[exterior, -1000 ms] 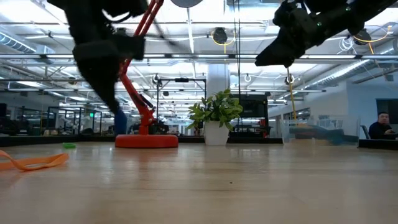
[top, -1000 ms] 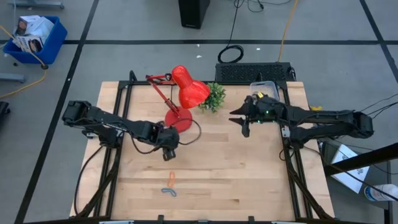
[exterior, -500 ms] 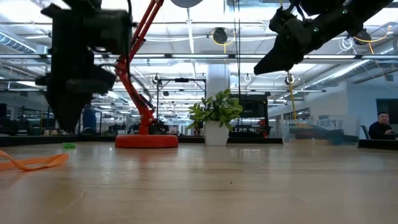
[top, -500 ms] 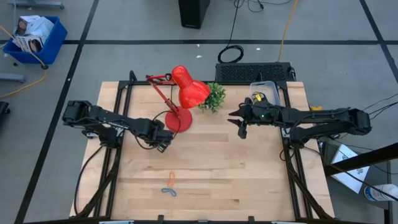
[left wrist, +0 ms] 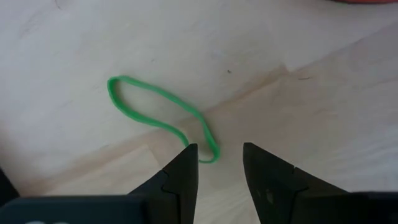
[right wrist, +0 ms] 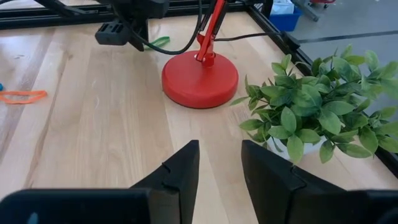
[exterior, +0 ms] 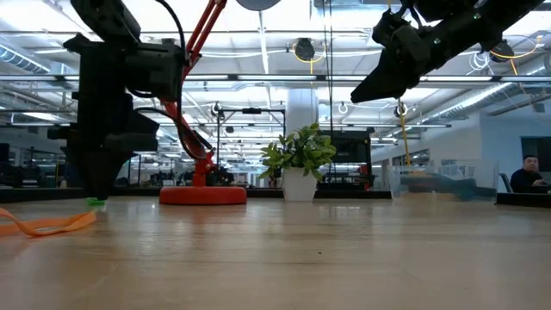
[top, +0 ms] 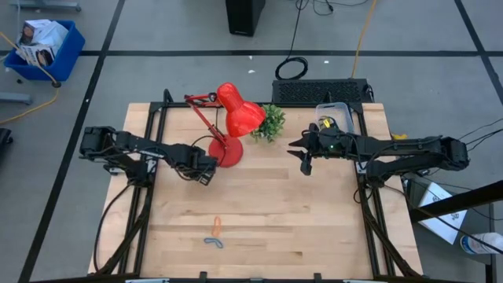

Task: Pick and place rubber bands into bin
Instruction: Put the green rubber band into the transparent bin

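A green rubber band [left wrist: 155, 115] lies flat on the wooden table just left of the red lamp's base. My left gripper [left wrist: 217, 149] is open low over it, and the band's near end sits between the two fingertips; the gripper also shows in the high view [top: 203, 174] and the low view [exterior: 97, 196]. An orange band [top: 217, 226] and a blue band [top: 214, 242] lie near the table's front. The clear bin [top: 334, 115] stands at the far right corner. My right gripper [top: 304, 162] is open and empty, raised above the table beside the plant.
A red desk lamp [top: 233, 116] stands on its round base [top: 226, 152] right beside my left gripper, the gripper's cable looping in the air. A small potted plant [top: 270, 122] stands between the lamp and the bin. A blue crate [top: 43, 45] sits on the floor, far left.
My left gripper has moved toward the table's far edge and a little left, and has come down close to the table over the green band, staying open. My right gripper has stayed almost in place.
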### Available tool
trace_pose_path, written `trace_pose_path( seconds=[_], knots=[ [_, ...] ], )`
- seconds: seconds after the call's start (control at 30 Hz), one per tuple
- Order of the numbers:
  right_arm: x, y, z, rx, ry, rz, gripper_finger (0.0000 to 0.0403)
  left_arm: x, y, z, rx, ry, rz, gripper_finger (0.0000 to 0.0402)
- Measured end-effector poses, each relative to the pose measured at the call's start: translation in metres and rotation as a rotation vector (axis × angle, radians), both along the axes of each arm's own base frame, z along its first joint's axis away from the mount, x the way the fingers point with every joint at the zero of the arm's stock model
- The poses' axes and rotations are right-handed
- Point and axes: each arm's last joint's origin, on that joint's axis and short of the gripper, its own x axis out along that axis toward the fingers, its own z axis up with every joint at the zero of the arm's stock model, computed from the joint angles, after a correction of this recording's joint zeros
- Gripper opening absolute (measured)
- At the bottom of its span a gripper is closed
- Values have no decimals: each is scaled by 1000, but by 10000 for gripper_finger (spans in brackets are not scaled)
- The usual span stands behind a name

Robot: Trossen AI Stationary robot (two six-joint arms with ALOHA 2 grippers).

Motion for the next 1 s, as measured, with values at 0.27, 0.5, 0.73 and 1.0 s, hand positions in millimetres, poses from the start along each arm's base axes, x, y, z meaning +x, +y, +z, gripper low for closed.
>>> trace_pose_path(
  seconds=[0.27, 0.5, 0.73, 1.0],
  knots=[
    [0, 0, 0, 0, 0, 0, 113, -1, 4, 0, 1, 7, 44, 131],
    [0, 0, 0, 0, 0, 0, 109, -11, 6, -9, -12, 30, 103, 131],
    [0, 0, 0, 0, 1, 0, 105, -16, 10, -17, -31, 27, 131, 131],
    [0, 0, 0, 0, 0, 0, 104, -13, 18, -18, -52, -14, 75, 131]
  ],
)
